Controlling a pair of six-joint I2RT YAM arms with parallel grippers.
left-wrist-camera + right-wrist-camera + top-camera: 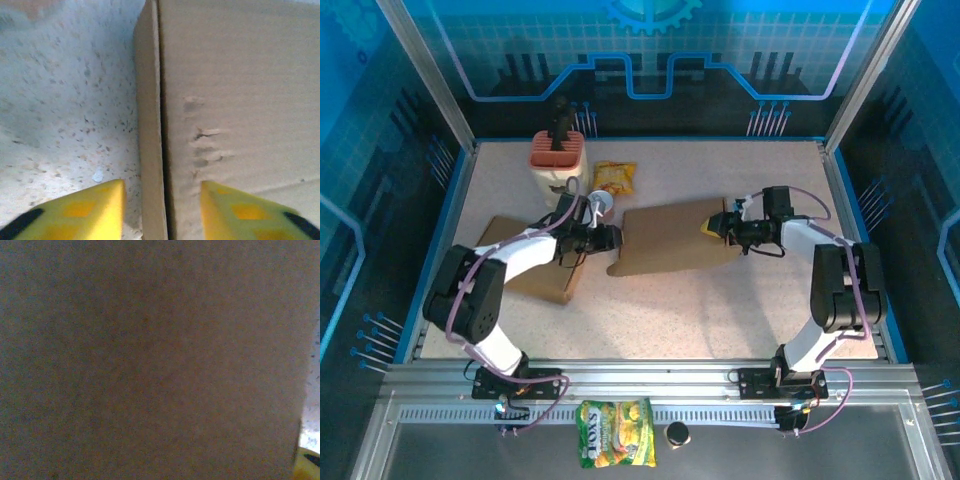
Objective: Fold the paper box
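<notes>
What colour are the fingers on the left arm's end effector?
The fingers are yellow with orange squares, clearest in the left wrist view.

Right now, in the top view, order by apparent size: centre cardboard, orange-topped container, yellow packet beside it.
1. centre cardboard
2. orange-topped container
3. yellow packet; the taller container sits nearer the camera, so that gap is unsure
</notes>
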